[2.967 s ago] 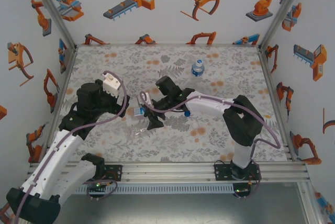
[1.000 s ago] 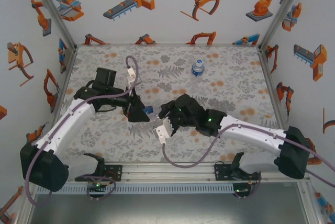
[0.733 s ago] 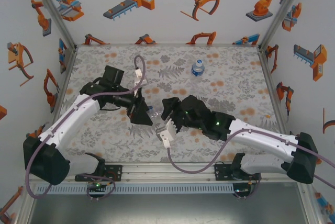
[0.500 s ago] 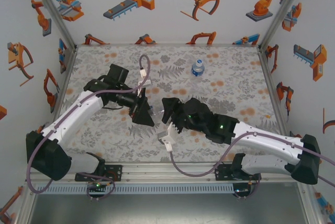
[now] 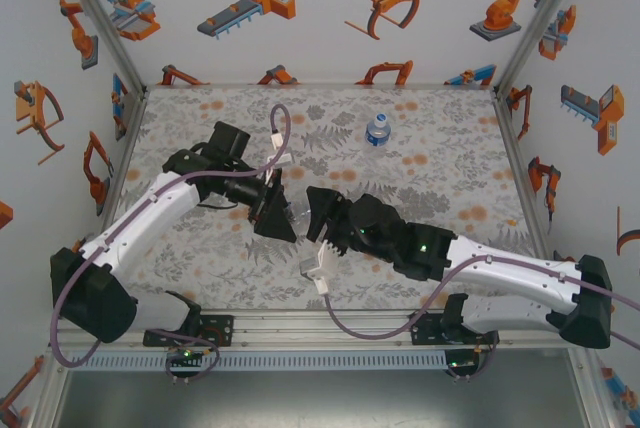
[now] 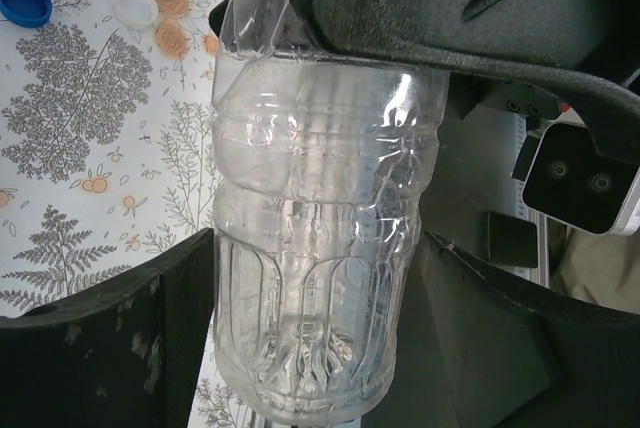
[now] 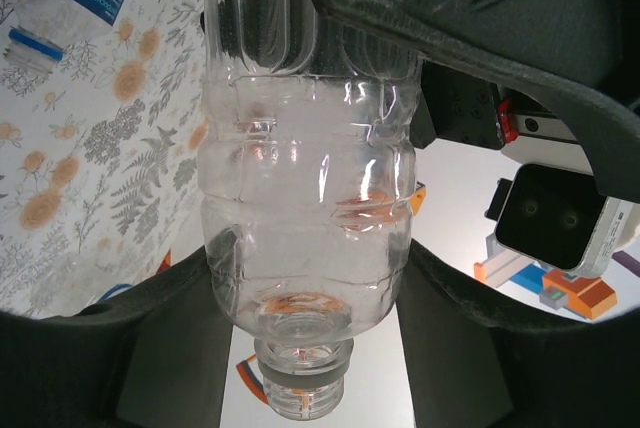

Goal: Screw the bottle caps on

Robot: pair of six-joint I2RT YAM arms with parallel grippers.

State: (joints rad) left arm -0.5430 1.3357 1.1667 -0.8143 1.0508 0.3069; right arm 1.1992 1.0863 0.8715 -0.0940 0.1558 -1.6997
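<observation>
**Clear bottle (image 5: 298, 213) hanging between both end effectors**

Above the counter's (image 5: 200, 118) middle, the right end effector (image 5: 318, 210) is clamping its shoulder, jaws part-open. The left end effector (image 5: 278, 216) is pressing its fingers (image 6: 120, 348) against its base. A blue cap (image 6: 22, 2) and a white cap (image 6: 133, 8) are lying side by side.

Bright, even, diffuse light falls from above. The top view is sharp, with only faint, soft shadows on the grey floral printed mat (image 5: 450, 148). In both wrist views the clear ribbed plastic bottle (image 6: 310, 248) carries small white glints, and close-up edges look slightly soft.
</observation>
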